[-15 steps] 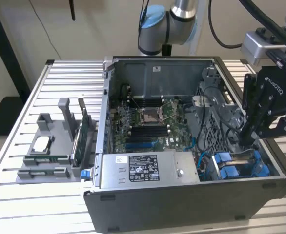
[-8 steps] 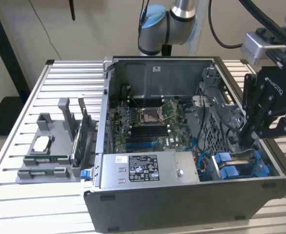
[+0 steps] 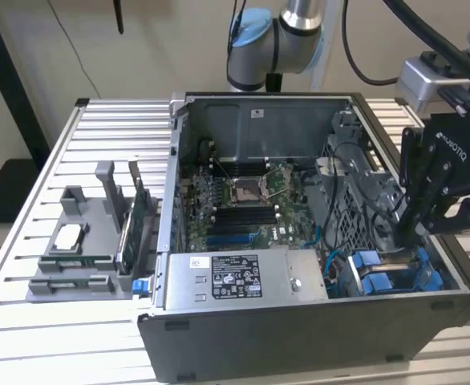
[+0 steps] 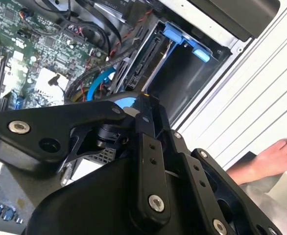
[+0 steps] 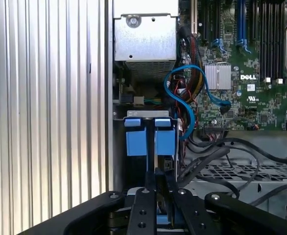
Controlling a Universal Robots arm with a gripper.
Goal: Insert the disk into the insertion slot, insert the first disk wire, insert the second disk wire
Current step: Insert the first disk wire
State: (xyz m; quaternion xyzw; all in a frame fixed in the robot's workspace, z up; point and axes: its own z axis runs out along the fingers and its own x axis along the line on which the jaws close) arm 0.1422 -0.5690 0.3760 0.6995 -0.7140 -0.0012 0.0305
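Blue-framed disk [image 5: 165, 142] appears seated in the insertion slot [image 5: 133, 114]; jaws, pressed together, hang at that slot's mouth; disk insertion step in hand, calling for a square, gentle push

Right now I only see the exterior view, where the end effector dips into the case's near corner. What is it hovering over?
Observer: In the first wrist view, the end effector lines up with the disk, whose two blue tabs sit side by side in the slot.
Operator: Is a wire plugged into it?
Observer: I cannot tell. A blue cable loops from beside the slot toward the green board.
Operator: Is anybody close by?
Observer: Yes. The second wrist view shows a hand outside the case, beyond a strip of ribbed table.
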